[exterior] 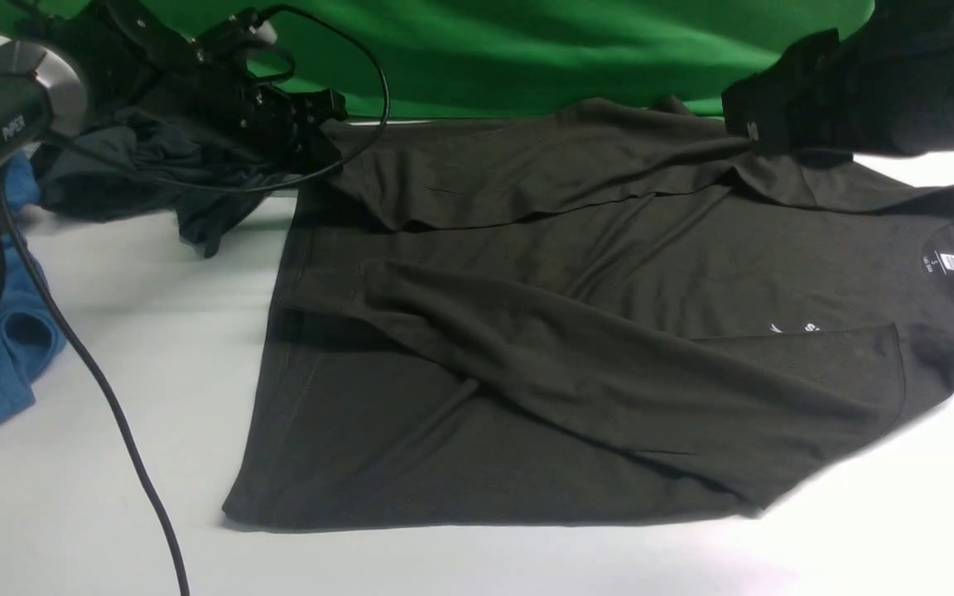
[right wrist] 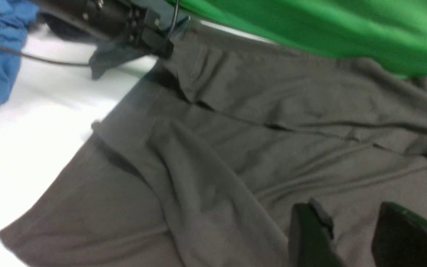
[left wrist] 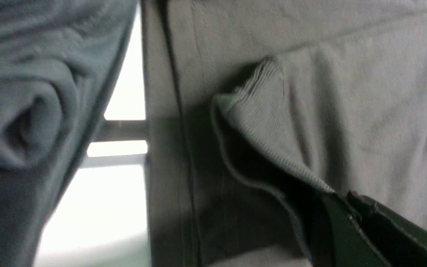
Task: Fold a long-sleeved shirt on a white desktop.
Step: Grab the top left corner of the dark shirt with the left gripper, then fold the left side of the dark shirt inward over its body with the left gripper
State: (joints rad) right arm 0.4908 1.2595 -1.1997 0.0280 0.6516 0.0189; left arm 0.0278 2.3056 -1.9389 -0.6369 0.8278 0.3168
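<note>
Near me the long-sleeved shirt (exterior: pixel 527 298) lies flat on the white desktop (exterior: pixel 137 364), one sleeve folded in across its body, and with the right gripper (right wrist: pixel 350 226) spread above it I'd keep that arm clear while the far sleeve is settled. At the far side my left gripper (exterior: pixel 328 136) has its jaws pinching that sleeve's cuff, so I'd draw it inward low and slowly, smoothing rather than bunching. The pinch itself is hard to make out, and the collar runs off the front view's edge.
</note>
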